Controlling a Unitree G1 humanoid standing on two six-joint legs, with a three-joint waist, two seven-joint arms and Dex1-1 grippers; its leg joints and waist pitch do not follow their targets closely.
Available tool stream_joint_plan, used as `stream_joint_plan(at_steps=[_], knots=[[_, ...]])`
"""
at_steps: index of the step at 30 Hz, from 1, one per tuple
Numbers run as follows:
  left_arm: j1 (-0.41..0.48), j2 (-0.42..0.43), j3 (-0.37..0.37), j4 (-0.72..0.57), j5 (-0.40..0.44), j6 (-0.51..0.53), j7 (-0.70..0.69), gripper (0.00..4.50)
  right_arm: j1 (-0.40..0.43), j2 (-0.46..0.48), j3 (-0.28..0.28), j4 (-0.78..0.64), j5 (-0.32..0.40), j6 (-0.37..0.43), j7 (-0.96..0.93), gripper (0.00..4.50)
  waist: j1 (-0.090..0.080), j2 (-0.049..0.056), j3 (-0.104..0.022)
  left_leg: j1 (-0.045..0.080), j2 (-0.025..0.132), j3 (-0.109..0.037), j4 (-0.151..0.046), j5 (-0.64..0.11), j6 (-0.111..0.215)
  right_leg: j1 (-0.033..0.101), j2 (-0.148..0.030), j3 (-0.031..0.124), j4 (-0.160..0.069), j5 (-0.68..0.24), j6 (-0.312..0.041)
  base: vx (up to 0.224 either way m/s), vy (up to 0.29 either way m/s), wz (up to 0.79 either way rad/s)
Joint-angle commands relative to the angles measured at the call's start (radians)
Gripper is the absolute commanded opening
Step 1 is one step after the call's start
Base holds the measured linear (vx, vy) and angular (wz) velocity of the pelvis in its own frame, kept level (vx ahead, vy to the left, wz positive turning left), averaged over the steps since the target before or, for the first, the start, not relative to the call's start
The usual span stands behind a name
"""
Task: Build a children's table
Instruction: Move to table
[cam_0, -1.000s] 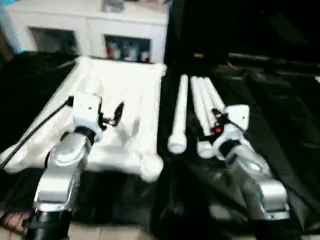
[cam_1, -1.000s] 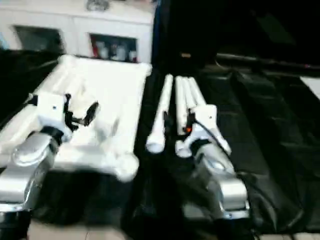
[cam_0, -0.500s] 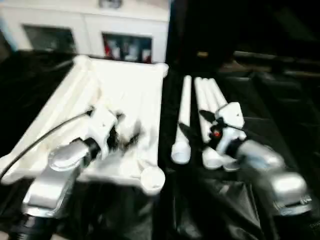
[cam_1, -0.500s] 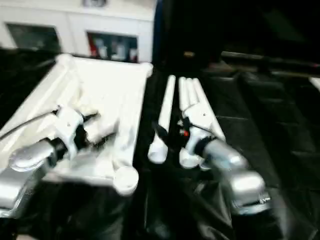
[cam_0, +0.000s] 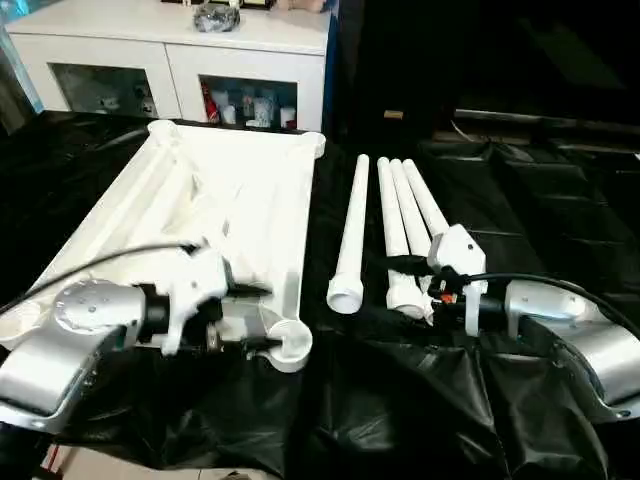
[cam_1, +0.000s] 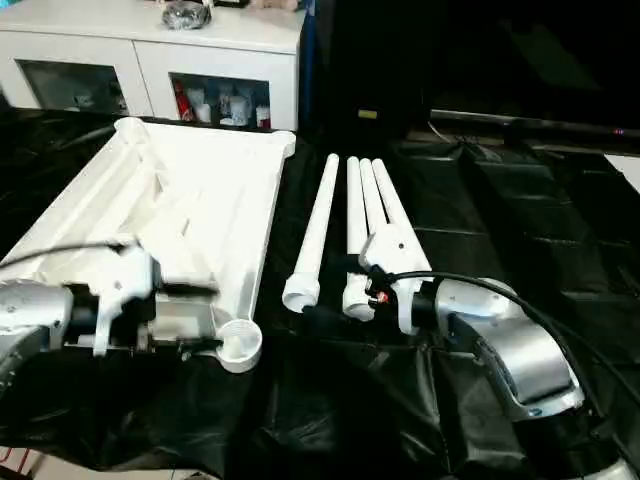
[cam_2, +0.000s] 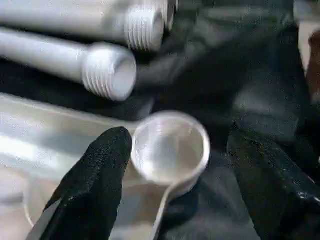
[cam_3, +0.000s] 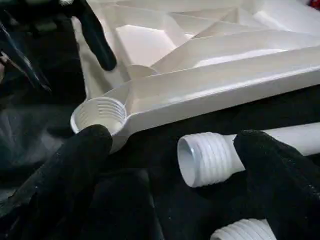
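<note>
Tabletop (cam_0: 235, 200) lies ribbed side up on black sheeting, four legs (cam_0: 395, 225) beside it unfitted, so this looks like the first leg: the left gripper (cam_2: 172, 165) straddles the near socket (cam_0: 288, 345) wide, the right gripper (cam_3: 175, 155) brackets a threaded leg end (cam_3: 205, 157) wide and must close next.

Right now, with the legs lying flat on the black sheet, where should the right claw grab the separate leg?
Probably just behind the threaded end of the separate leg, claw closing across the tube from above. It lies flat and apart from the three bundled legs, so the right claw, open near that end, has room on both sides.
</note>
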Motion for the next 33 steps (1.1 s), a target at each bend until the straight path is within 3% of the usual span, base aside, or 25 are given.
stream_joint_plan(at_steps=[1, 5, 9, 17, 19, 26, 33], knots=[[-0.023, 0.024, -0.026, 0.033, 0.054, -0.049, -0.017, 3.15, -0.013, -0.008, 0.019, 0.001, -0.023, -0.009, 0.007, 4.50, 0.002, 0.011, -0.046, 0.002, 0.043, -0.007, -0.083, -0.190, -0.002, 0.025, -0.069, 0.049, -0.093, -0.192, -0.181, 0.000, 0.000, 0.00], [-0.028, 0.054, -0.057, 0.073, 0.079, -0.049, -0.043, 2.79, -0.007, -0.007, 0.038, -0.014, -0.021, 0.000, 0.018, 4.50, 0.001, 0.012, -0.053, 0.000, 0.042, -0.005, -0.080, -0.142, 0.008, 0.030, -0.066, 0.046, -0.078, -0.047, -0.211, 0.000, 0.000, 0.00], [-0.028, 0.066, -0.059, 0.100, 0.095, -0.062, -0.053, 2.46, -0.004, -0.006, 0.044, -0.023, -0.012, 0.005, 0.035, 4.50, 0.001, 0.011, -0.054, -0.001, 0.042, -0.003, -0.076, -0.117, 0.022, 0.031, -0.067, 0.046, -0.073, 0.012, -0.229, 0.000, 0.000, 0.00], [-0.054, 0.067, -0.070, 0.162, 0.130, -0.107, -0.057, 1.84, -0.021, 0.000, 0.070, -0.005, -0.036, -0.010, 0.045, 4.50, 0.003, 0.011, -0.049, 0.001, 0.046, -0.002, -0.081, -0.172, 0.005, 0.027, -0.071, 0.047, -0.080, -0.086, -0.225, 0.000, 0.000, 0.00], [-0.057, 0.063, -0.071, 0.170, 0.134, -0.113, -0.059, 1.70, -0.023, 0.000, 0.077, -0.001, -0.039, -0.009, 0.052, 4.50, 0.004, 0.007, -0.049, 0.000, 0.046, -0.002, -0.080, -0.163, 0.007, 0.028, -0.072, 0.047, -0.079, -0.085, -0.222, 0.000, 0.000, 0.00], [-0.078, 0.055, -0.091, 0.228, 0.174, -0.146, -0.069, 1.09, -0.036, -0.005, 0.102, -0.002, -0.006, 0.017, 0.117, 4.50, 0.005, 0.009, -0.053, -0.002, 0.046, -0.003, -0.078, -0.138, 0.017, 0.030, -0.071, 0.046, -0.075, -0.028, -0.230, 0.000, 0.000, 0.00], [-0.098, 0.056, -0.111, 0.282, 0.205, -0.174, -0.080, 0.60, -0.059, -0.008, 0.112, 0.011, 0.002, 0.022, 0.166, 4.50, 0.005, 0.011, -0.052, 0.000, 0.047, -0.003, -0.080, -0.151, 0.013, 0.029, -0.073, 0.046, -0.076, -0.036, -0.238, 0.000, 0.000, 0.00]])
